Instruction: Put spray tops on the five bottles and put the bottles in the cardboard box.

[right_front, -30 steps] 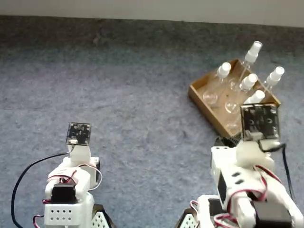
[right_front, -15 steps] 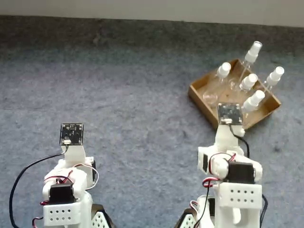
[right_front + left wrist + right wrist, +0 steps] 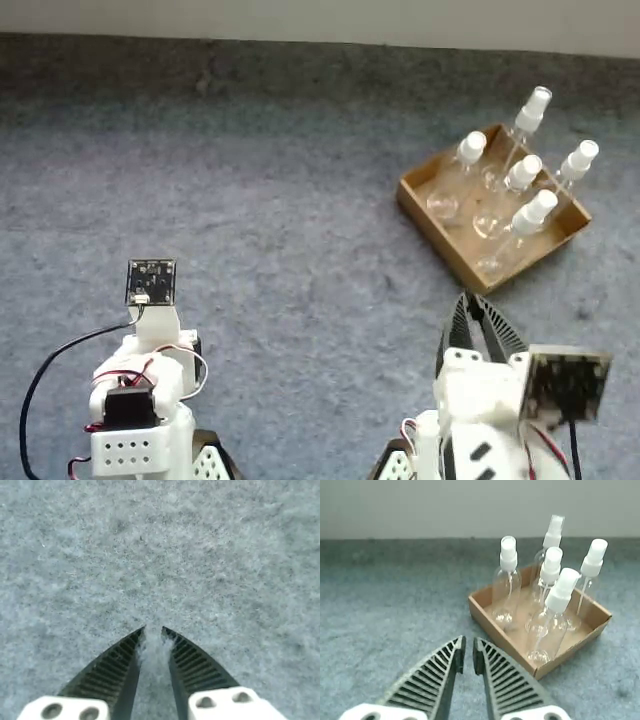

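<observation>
A shallow cardboard box [image 3: 434,220] [image 3: 500,630] sits on the grey carpet at the right of the high view. Several clear bottles with white spray tops [image 3: 528,212] [image 3: 555,615] stand upright inside it. My right gripper [image 3: 478,318] [image 3: 468,652] hangs near the front edge, short of the box, shut with nothing between its fingers. My left gripper [image 3: 152,632] points down at bare carpet, its fingertips nearly touching and nothing held. The left arm [image 3: 150,330] is at the lower left of the high view.
Grey carpet [image 3: 280,200] covers the whole table. A pale wall [image 3: 470,505] runs along the far edge behind the box. Open carpet lies between the two arms and left of the box.
The right arm has pulled back from over the box toward the front edge. All the bottles stand uncovered in the box now. The left arm shifted slightly, then kept still.
</observation>
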Available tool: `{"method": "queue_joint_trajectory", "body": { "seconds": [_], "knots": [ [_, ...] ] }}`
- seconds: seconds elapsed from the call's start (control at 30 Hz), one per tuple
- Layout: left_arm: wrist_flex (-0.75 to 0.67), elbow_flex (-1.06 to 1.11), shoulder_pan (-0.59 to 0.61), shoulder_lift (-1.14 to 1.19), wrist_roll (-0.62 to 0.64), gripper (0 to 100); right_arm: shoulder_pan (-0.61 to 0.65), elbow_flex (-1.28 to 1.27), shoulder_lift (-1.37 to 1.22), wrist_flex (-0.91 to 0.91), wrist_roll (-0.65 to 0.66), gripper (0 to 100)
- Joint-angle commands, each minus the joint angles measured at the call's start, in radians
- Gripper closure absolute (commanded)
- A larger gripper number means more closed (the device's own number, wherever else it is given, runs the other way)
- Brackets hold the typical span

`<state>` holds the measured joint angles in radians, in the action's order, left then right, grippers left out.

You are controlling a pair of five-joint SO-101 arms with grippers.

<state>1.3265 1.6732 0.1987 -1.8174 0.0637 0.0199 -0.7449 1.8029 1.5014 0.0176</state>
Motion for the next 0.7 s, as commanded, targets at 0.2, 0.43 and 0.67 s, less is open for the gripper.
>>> {"method": "queue_joint_trajectory", "body": {
  "seconds": [0.2, 0.43, 0.67],
  "knots": [
    [0.006, 0.021, 0.015, -0.013, -0.006, 99, -0.001, 0.045, 0.033, 0.005, -0.005, 99.3],
    [0.006, 0.021, 0.015, -0.013, -0.006, 99, -0.001, -0.225, 0.033, -0.107, -0.005, 99.3],
    [0.006, 0.021, 0.015, -0.013, -0.006, 99, -0.001, -0.572, 0.033, -0.32, -0.009, 99.3]
  ]
}}
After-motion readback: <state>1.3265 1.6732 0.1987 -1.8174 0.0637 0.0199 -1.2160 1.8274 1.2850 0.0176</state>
